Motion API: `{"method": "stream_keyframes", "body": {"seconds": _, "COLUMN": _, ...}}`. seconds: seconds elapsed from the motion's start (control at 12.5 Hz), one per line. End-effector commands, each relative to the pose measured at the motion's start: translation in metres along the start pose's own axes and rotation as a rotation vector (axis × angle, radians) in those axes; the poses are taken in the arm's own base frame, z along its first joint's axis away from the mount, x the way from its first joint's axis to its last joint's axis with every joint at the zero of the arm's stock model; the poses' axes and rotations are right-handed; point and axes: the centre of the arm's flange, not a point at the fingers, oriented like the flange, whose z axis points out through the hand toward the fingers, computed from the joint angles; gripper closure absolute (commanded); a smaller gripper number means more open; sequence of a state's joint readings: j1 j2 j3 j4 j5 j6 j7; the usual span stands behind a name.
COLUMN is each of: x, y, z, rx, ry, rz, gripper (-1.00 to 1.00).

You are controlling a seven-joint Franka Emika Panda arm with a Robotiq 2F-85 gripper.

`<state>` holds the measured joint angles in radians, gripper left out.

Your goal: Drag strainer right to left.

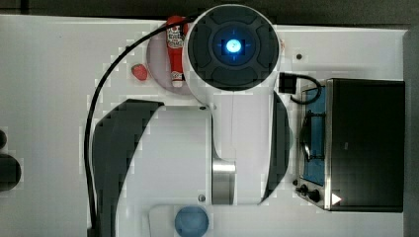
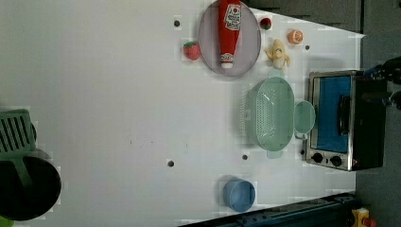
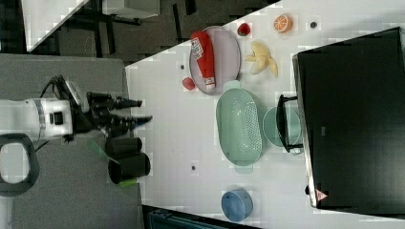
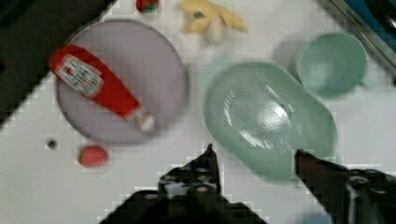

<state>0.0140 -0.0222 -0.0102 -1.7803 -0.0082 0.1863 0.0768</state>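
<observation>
Strainer (image 2: 274,117), a large pale green oval plastic basin with a hole-dotted centre, lies flat on the white bench (image 2: 118,94), its hollow facing up. In the left view it sits just beside the small round pale green cup (image 2: 304,117), which stands between the strainer and the silver toaster oven with a blue-lit glass door (image 2: 344,119). A round grey plate (image 2: 208,42) lies near the strainer's upper end in the left view and carries a red plastic ketchup bottle (image 2: 228,28) on its side. A yellow peeled toy banana (image 2: 277,53) lies close to the same end of the strainer, with an orange slice (image 2: 295,36) beyond it and a red toy strawberry (image 2: 192,50) on the plate's far side. A blue round bowl (image 2: 239,194) stands well apart from the strainer's lower end in the left view, near the bench edge.

The Franka arm's black gripper (image 3: 138,110) hangs above the bench, well apart from the strainer in the right view, its fingers (image 3: 131,102) spread and holding nothing. In the wrist view the gripper (image 4: 254,151) shows its two dark fingers (image 4: 209,158) set wide, with the strainer (image 4: 268,116) beyond the tips and untouched. In the top view the arm's white body covers the middle of the bench (image 1: 49,74), beside the toaster oven (image 1: 363,143).
</observation>
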Motion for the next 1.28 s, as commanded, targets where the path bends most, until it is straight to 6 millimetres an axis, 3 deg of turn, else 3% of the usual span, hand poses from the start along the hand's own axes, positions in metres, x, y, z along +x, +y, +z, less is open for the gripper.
{"method": "stream_keyframes", "body": {"seconds": 0.08, "x": -0.048, "y": 0.099, "z": -0.099, "rx": 0.022, "ry": 0.008, "rz": 0.210, "gripper": -0.60}}
{"method": "stream_keyframes", "body": {"seconds": 0.24, "x": -0.048, "y": 0.099, "z": -0.092, "rx": 0.010, "ry": -0.001, "rz": 0.211, "gripper": -1.00}}
{"method": "stream_keyframes", "body": {"seconds": 0.48, "x": -0.047, "y": 0.097, "z": -0.046, "rx": -0.054, "ry": -0.049, "rz": 0.227, "gripper": -1.00}}
{"method": "stream_keyframes", "body": {"seconds": 0.72, "x": -0.039, "y": 0.086, "z": 0.027, "rx": -0.080, "ry": -0.062, "rz": 0.318, "gripper": -1.00}}
{"method": "stream_keyframes", "body": {"seconds": 1.28, "x": -0.037, "y": 0.066, "z": 0.224, "rx": -0.066, "ry": -0.034, "rz": 0.548, "gripper": -1.00}}
